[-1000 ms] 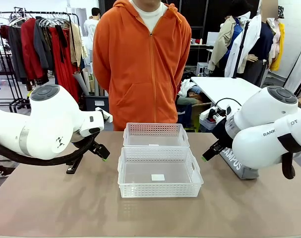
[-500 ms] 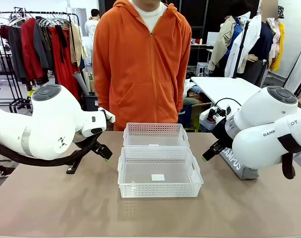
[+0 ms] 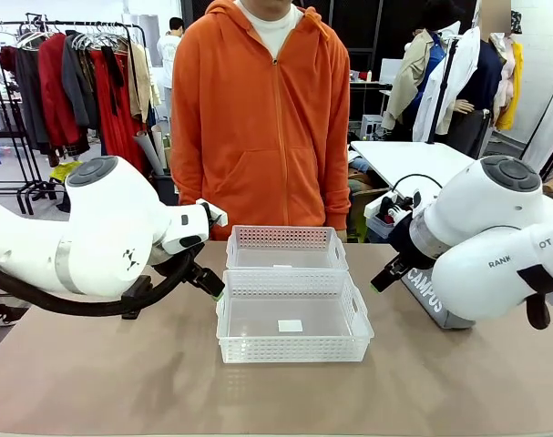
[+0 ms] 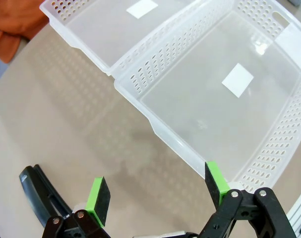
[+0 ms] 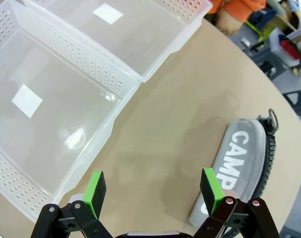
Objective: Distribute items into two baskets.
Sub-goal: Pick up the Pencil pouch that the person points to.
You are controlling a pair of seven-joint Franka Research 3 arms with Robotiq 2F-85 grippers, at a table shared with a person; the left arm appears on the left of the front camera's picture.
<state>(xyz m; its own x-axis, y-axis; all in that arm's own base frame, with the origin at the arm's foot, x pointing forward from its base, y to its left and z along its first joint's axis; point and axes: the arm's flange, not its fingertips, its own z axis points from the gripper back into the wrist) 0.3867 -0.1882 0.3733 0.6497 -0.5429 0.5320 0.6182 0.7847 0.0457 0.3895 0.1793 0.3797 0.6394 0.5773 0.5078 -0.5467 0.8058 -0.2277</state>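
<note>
Two translucent-white lattice baskets stand mid-table, the near basket touching the far basket. My left gripper hangs open just left of the near basket's left rim. In the left wrist view this gripper spans bare table beside the near basket and the far basket, with the black stapler behind its left finger. My right gripper is open, between the near basket and the grey CAMPUS pouch. In the right wrist view this gripper is empty, with the pouch by its right finger and the near basket on its left.
A person in an orange hoodie stands at the far edge behind the baskets, one hand showing at the table's edge. The stapler lies on the table under my left arm. Bare tabletop runs along the front.
My left arm has swung right, bringing its open gripper up to the near basket's left rim. The right arm has barely shifted.
</note>
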